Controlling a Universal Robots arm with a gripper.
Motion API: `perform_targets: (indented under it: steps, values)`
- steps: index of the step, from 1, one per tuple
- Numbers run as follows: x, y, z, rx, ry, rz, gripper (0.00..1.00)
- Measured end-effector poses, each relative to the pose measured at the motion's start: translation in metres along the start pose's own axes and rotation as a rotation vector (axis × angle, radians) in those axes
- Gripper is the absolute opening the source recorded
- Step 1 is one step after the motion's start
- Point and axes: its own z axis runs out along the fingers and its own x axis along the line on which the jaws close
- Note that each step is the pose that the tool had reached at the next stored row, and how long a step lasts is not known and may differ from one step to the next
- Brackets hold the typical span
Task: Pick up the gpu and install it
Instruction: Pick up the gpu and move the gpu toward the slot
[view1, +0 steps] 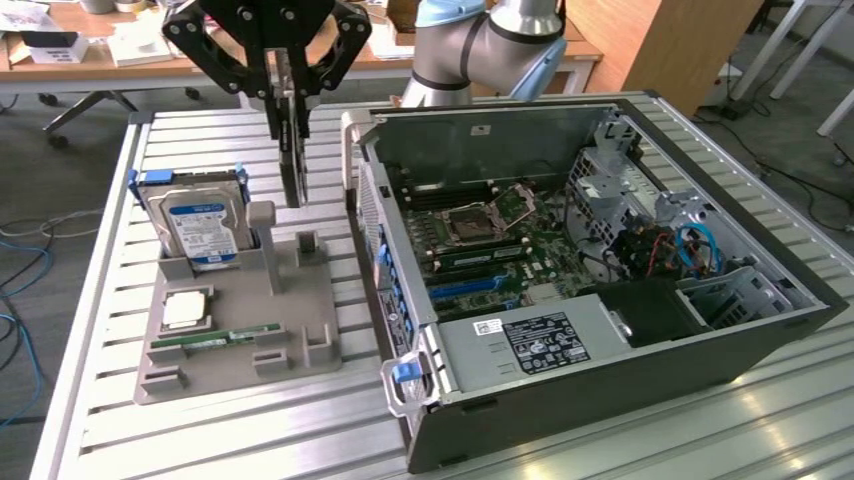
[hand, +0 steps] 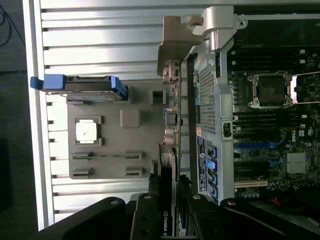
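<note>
Your black linkage gripper (view1: 290, 115) has its jaws pinched on the gpu (view1: 291, 172), a thin flat dark card. The two fingers press on its broad faces, so the jaws stand only as far apart as the card is thick. The card hangs straight down from the jaws, edge-on to the exterior view. In the wrist view it runs out from between the fingertips with a small green logo on it near the grip.

Beneath the jaws lies a grey moulded holder tray (view1: 314, 300) on the slatted aluminium table (view1: 200, 430). The card's lower edge is above the tray's upright posts. It is fully clear of them.

To one side of the jaws, towards the exterior view's left, a silver hard drive with a blue-white label and blue side rails (view1: 198, 225) stands upright in the tray. Further from the jaws on the same tray lie a square silver processor chip (view1: 183, 308) and a slim green RAM stick (view1: 220, 340), each in its own recess.

On the other side of the jaws, just beside the tray, is an open black computer tower (view1: 747, 360) lying on its side. Its green motherboard (view1: 534, 260) faces up, with the empty processor socket (view1: 481, 215) in view. The card is outside the tower, above the tray and near the tower's rear wall.
</note>
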Motion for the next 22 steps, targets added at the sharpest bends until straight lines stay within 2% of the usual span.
perform_targets:
  steps: [7, 22]
  values:
    - [-0.005, 0.0003, 0.0001, 0.0001, 0.0000, 0.000, 0.26]
    - [-0.048, 0.0033, 0.0013, -0.0036, 0.0003, 0.000, 0.26]
